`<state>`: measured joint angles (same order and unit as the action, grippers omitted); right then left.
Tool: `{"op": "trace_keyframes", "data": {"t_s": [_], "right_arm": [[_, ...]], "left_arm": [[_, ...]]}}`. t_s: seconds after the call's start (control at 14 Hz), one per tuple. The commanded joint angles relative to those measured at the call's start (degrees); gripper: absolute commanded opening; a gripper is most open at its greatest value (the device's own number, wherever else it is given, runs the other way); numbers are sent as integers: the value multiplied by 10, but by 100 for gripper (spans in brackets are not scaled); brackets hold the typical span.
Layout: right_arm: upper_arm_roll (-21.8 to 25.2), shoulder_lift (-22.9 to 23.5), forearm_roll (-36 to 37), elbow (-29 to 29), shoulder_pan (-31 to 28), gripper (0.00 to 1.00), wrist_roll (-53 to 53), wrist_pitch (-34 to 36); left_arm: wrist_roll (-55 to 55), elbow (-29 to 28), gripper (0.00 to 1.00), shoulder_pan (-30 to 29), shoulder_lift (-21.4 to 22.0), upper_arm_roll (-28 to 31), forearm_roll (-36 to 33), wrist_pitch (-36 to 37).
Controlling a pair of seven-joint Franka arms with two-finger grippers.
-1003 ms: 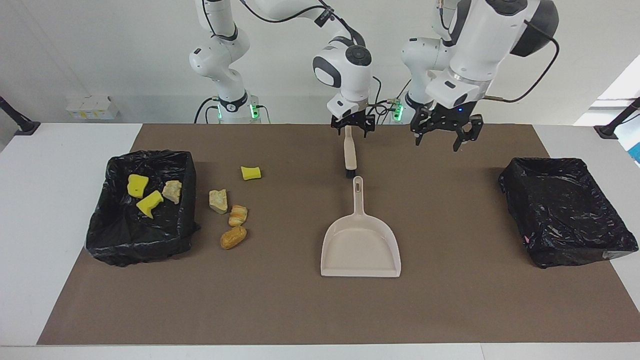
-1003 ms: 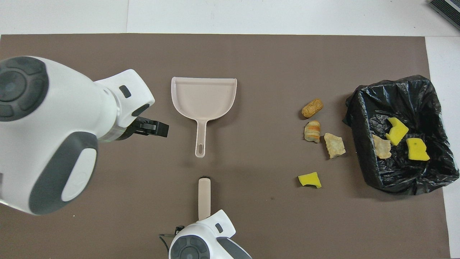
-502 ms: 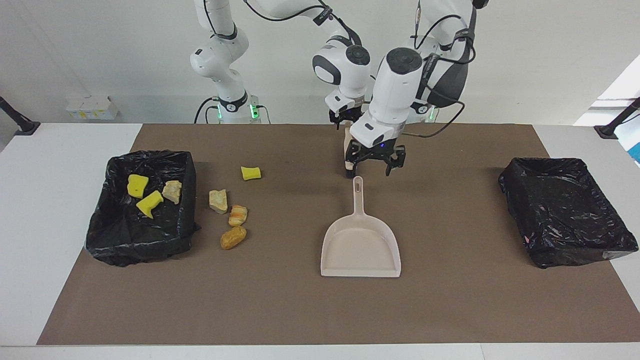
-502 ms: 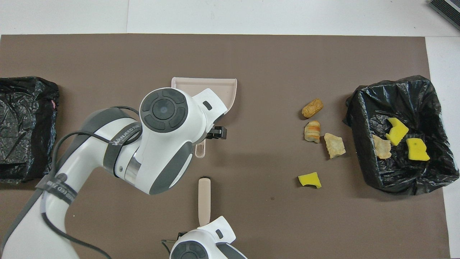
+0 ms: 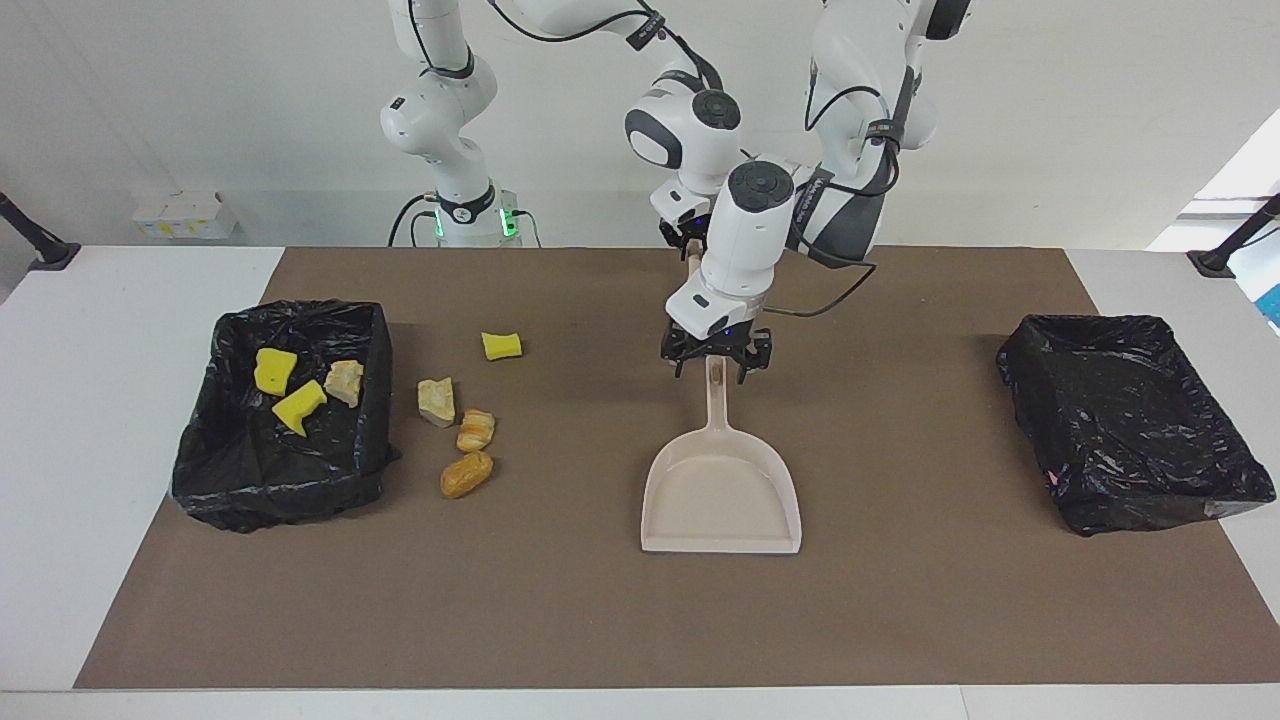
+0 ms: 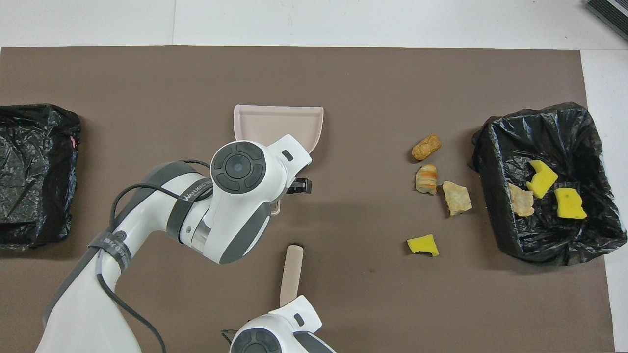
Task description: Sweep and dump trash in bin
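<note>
The beige dustpan lies flat mid-mat, its handle pointing toward the robots. My left gripper is above the handle's end, open, still too high to grip it. My right gripper is shut on the beige brush, mostly hidden by the left arm in the facing view. Trash lies on the mat beside the bin: a yellow sponge chunk, a tan piece, a striped pastry and a bread roll. Two yellow chunks and a tan scrap are in the bin.
A second black-lined bin stands at the left arm's end of the table. The brown mat covers most of the white table. The left arm's wrist covers part of the dustpan in the overhead view.
The left arm swung in from its end of the table and lowered its open gripper over the dustpan handle. The right gripper closed on the brush, whose handle has tilted slightly.
</note>
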<state>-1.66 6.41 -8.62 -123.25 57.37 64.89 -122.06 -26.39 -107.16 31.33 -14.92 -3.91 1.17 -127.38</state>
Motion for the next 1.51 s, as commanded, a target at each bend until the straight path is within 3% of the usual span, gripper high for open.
{"op": "trace_keyframes", "data": {"t_s": [0.0,0.07,0.14,0.29,0.43,0.57,0.79,0.86,0.93,1.08,1.29,1.43], "right_arm": [[4,-10,-3,27,-24,0,-20,71],[6,-14,2,26,-37,0,-20,94],[7,-20,32,24,-45,0,-21,118],[6,-33,55,24,-83,0,-35,144],[5,-61,60,20,-138,0,-126,180],[6,-88,63,20,-196,0,-186,193],[6,-95,101,21,-276,0,-266,204],[6,-95,116,21,-304,0,-300,203],[6,-92,128,21,-331,0,-332,199],[5,-85,193,22,-371,0,-394,191],[6,-67,210,21,-457,0,-522,129],[6,-54,232,20,-481,0,-562,103]], "left_arm": [[-2,-24,100,0,2,7,-3,-33],[-2,-29,94,-4,-1,7,-3,-38],[-1,-29,81,-11,-3,7,-3,-41],[1,-29,78,-11,-9,7,-4,-45],[1,-28,78,-5,-25,7,-4,-58],[1,-21,66,-6,-27,7,-7,-64],[1,-19,34,-4,-27,8,-10,-62],[1,-11,14,-5,-27,8,-11,-55],[2,-2,0,-11,-27,8,-11,-53],[29,3,0,-15,-18,13,-26,-51],[115,2,0,-24,1,15,-77,-9],[193,2,0,-27,12,16,-86,22]]}}
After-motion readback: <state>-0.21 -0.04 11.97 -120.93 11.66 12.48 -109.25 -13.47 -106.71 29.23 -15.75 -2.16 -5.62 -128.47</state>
